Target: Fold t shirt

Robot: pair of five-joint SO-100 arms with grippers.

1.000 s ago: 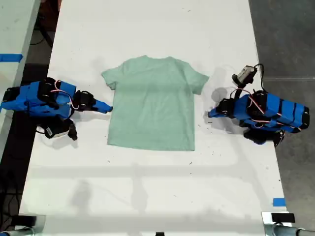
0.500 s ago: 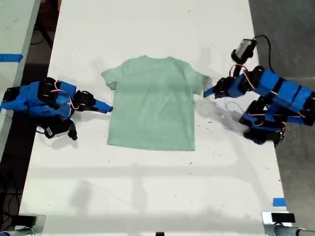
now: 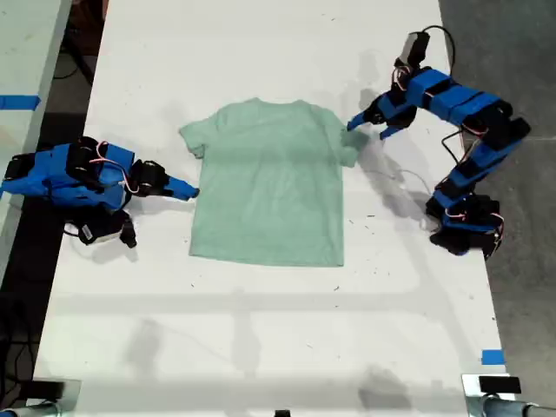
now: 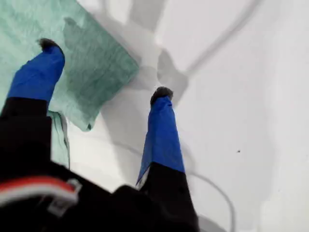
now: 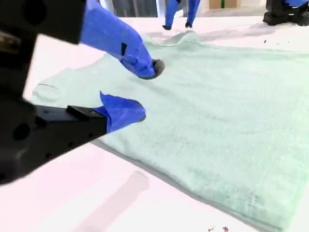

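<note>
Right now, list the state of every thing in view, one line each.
t shirt: spread flat on the table, unfolded, held by neither claw.
my first claw: open, poised over the sleeve at the exterior view's right, gripping nothing.
my second claw: partly shut, low at the shirt's edge at the exterior view's left.
table: white, bearing the shirt.

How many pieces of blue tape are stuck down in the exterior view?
2: one blue tape strip on the neighbouring surface at the exterior view's left edge, another near the table's lower right corner. Others may lie outside view.
</note>
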